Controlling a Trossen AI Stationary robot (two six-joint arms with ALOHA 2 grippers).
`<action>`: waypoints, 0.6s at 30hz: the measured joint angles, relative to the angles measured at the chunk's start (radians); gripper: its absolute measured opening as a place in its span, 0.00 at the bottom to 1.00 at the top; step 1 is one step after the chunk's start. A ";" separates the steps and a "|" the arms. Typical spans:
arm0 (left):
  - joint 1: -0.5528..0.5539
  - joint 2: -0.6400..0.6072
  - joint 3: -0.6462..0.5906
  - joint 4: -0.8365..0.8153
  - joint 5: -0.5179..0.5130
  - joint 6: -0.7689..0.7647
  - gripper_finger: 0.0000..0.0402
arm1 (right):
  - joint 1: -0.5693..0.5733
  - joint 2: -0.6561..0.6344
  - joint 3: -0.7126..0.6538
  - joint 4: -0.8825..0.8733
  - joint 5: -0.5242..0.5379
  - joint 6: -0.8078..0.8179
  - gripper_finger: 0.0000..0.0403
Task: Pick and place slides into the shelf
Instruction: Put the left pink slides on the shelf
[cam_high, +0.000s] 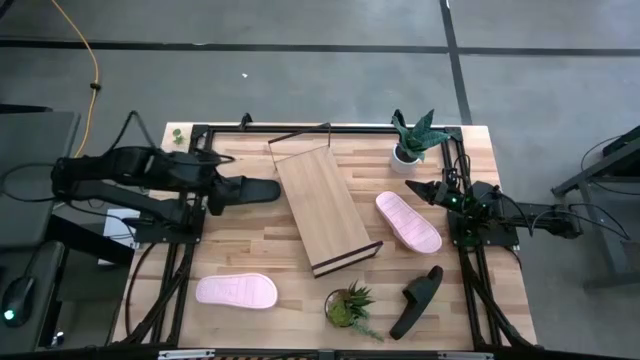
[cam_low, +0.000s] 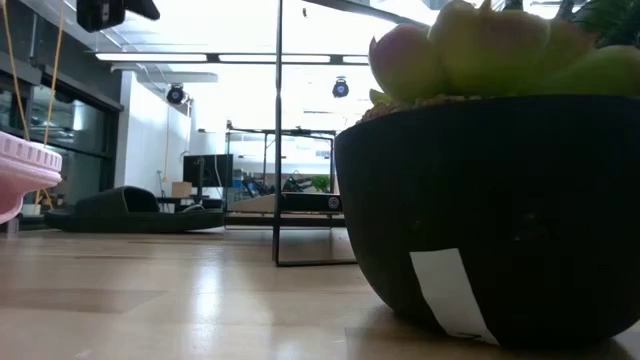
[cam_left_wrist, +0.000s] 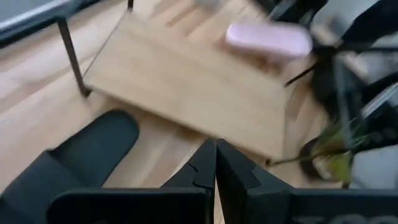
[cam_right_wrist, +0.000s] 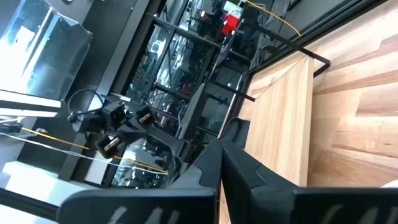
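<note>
My left gripper (cam_high: 222, 192) (cam_left_wrist: 216, 155) is shut and hovers above the table just left of the shelf (cam_high: 322, 210) (cam_left_wrist: 186, 87). One black slide (cam_high: 255, 189) (cam_left_wrist: 81, 158) lies flat on the table beside its fingers, untouched. A second black slide (cam_high: 418, 300) lies near the right front. One pink slide (cam_high: 407, 221) (cam_left_wrist: 267, 38) lies right of the shelf, the other (cam_high: 236, 291) at the left front. The shelf board stands slanted on its wire frame, nothing on it. My right gripper (cam_high: 432, 192) (cam_right_wrist: 219, 152) waits shut at the table's right edge.
A white-potted plant (cam_high: 412, 140) stands at the far right corner. A dark-potted plant (cam_high: 350, 305) (cam_low: 490, 200) stands at the near edge and fills the low view. Black frame rails (cam_high: 180, 260) run along the table's left and right sides.
</note>
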 joint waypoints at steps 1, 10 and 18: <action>0.000 0.019 0.000 -0.009 0.025 0.000 0.00 | 0.000 0.000 0.000 0.000 0.000 0.000 0.00; -0.001 0.149 -0.050 0.003 0.341 0.056 0.00 | 0.000 0.000 0.000 -0.005 -0.034 -0.021 0.00; -0.002 0.259 -0.139 0.168 0.611 0.173 0.01 | 0.000 0.000 0.000 -0.008 -0.066 -0.023 0.00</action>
